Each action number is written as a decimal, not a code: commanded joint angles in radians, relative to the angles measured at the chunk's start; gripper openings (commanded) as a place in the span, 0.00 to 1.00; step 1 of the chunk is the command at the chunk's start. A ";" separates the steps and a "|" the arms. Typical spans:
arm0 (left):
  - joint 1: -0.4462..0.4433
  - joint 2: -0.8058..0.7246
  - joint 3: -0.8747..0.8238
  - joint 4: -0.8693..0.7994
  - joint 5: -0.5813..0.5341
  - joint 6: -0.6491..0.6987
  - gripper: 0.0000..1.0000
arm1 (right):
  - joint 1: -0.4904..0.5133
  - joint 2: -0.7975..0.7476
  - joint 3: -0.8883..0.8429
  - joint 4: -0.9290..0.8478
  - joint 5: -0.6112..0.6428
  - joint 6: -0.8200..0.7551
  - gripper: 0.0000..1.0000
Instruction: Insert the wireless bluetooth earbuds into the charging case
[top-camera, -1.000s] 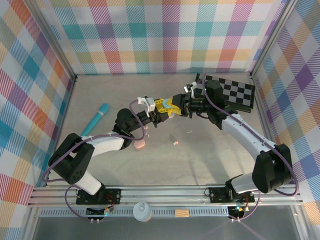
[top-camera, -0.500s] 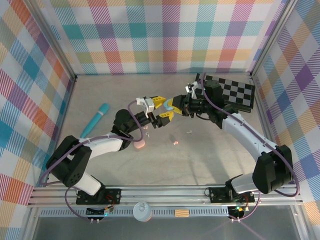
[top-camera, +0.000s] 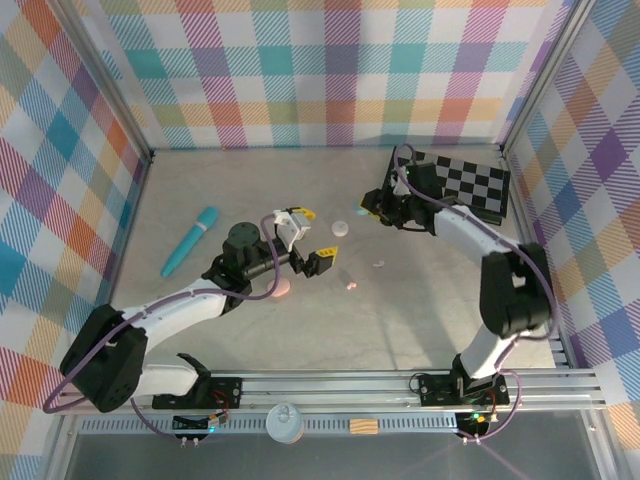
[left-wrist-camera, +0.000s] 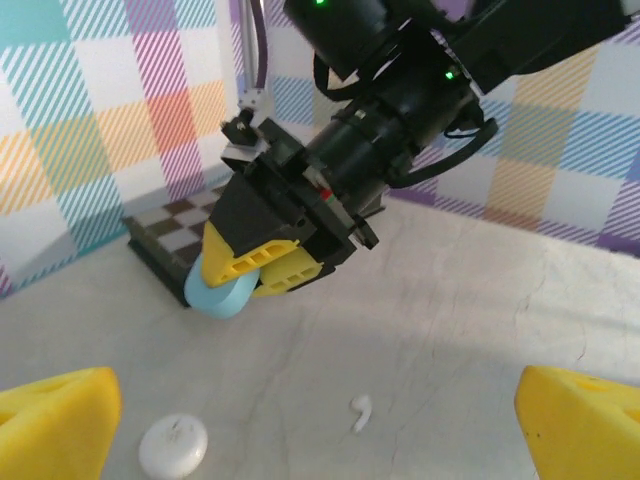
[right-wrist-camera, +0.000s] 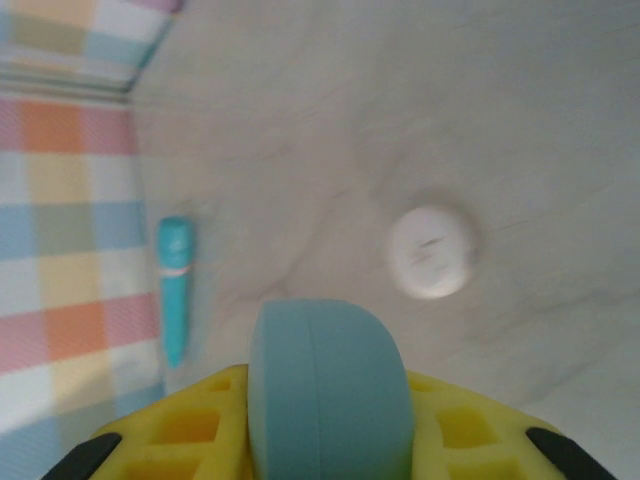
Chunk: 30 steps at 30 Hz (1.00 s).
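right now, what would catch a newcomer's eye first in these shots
The right gripper, clamped on a light blue case near the checkerboard at the back right. Facing it, the left gripper stands wide open and empty, and a white round case and a tiny white earbud lie on the table near them.

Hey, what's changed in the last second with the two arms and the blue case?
The left gripper opened and drew back towards its base. The right gripper, shut on the blue case, pulled back towards the checkerboard. A white case is now uncovered. The teal tube and pink case stayed put.
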 joint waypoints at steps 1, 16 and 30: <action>-0.016 -0.028 0.005 -0.160 -0.059 0.045 1.00 | -0.024 0.108 0.087 -0.050 0.052 -0.076 0.19; -0.013 0.000 -0.014 -0.134 -0.236 -0.064 1.00 | -0.089 0.319 0.173 -0.098 0.089 -0.124 0.39; 0.053 0.044 -0.001 -0.181 -0.324 -0.233 1.00 | -0.063 0.062 0.156 -0.342 0.239 -0.490 0.78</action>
